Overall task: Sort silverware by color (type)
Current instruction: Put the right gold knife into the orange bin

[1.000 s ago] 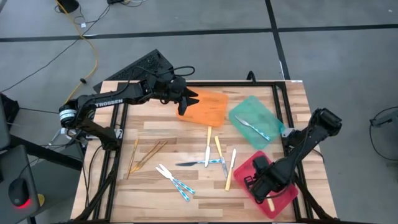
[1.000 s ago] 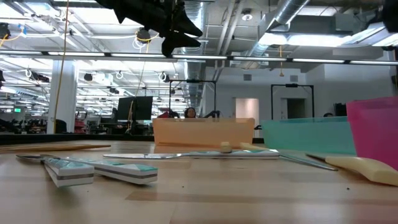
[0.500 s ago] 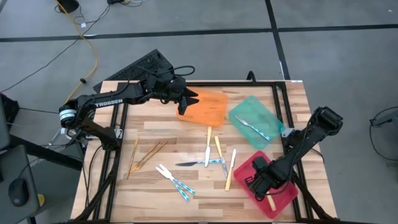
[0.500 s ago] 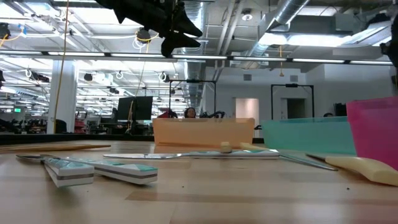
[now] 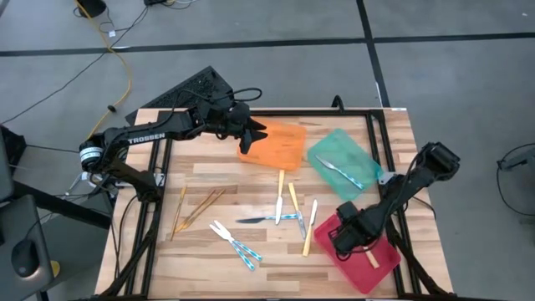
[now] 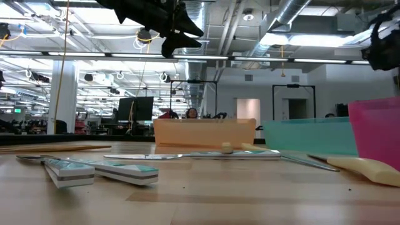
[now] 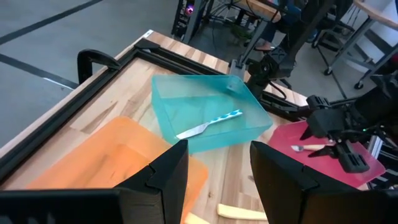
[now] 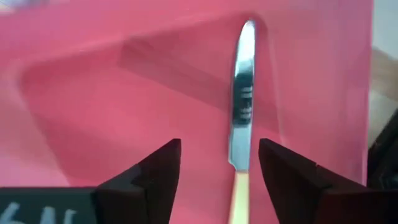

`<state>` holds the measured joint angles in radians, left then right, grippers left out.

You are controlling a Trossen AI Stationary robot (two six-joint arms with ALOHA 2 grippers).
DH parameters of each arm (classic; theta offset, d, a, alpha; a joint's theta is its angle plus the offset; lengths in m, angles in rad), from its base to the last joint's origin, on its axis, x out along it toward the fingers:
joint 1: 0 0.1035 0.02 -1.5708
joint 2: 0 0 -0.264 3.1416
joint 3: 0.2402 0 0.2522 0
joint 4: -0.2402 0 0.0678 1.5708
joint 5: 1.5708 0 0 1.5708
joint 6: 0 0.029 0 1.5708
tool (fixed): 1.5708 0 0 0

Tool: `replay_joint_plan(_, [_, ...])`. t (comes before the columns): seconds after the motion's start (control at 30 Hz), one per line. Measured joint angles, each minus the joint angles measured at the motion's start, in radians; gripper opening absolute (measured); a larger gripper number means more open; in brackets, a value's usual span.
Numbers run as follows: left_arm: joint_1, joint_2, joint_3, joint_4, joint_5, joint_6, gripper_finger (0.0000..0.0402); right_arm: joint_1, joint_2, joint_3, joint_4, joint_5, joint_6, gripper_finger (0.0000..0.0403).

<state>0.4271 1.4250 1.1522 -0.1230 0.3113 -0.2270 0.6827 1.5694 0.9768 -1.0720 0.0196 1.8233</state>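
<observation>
My left gripper [image 5: 251, 135] hovers open and empty above the far left corner of the orange tray [image 5: 280, 146]. My right gripper [image 5: 345, 238] is open above the red tray [image 5: 380, 272] and holds nothing. A yellow-handled knife [image 8: 241, 93] lies flat on the red tray's floor, ahead of the right fingers; its handle [image 5: 371, 258] shows beside the gripper. A blue-handled utensil [image 5: 338, 170] lies in the teal tray [image 5: 355, 150]. On the wood lie gold utensils [image 5: 196, 209], blue-handled ones [image 5: 236, 244] and yellow-handled ones [image 5: 293, 201].
The three trays stand along the table's right and far side, the orange one with nothing in it. A black frame [image 5: 380, 134] rims the table. The loose utensils lie in the middle and near left of the table; the far left wood [image 5: 196, 159] is bare.
My right gripper has come down over the red tray and drawn toward its far left corner, coming into the low view at the upper right. The yellow-handled knife has been let go in the red tray, more of it now uncovered.
</observation>
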Motion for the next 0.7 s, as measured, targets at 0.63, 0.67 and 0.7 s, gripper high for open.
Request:
replay_joint_plan(0.63, [0.063,0.0,0.0,-0.046,0.086,-0.054,0.0155,-0.016,-0.467,0.001,0.033,0.547,-0.141,0.023])
replay_joint_plan(0.67, [0.069,0.0,0.0,-0.059,0.086,-0.06,0.0155,-0.027,-0.488,0.001,0.034,0.585,-0.16,0.023])
replay_joint_plan(0.7, [0.074,0.0,0.0,-0.074,0.086,-0.071,0.0155,-0.037,-0.509,0.001,0.034,0.619,-0.184,0.023])
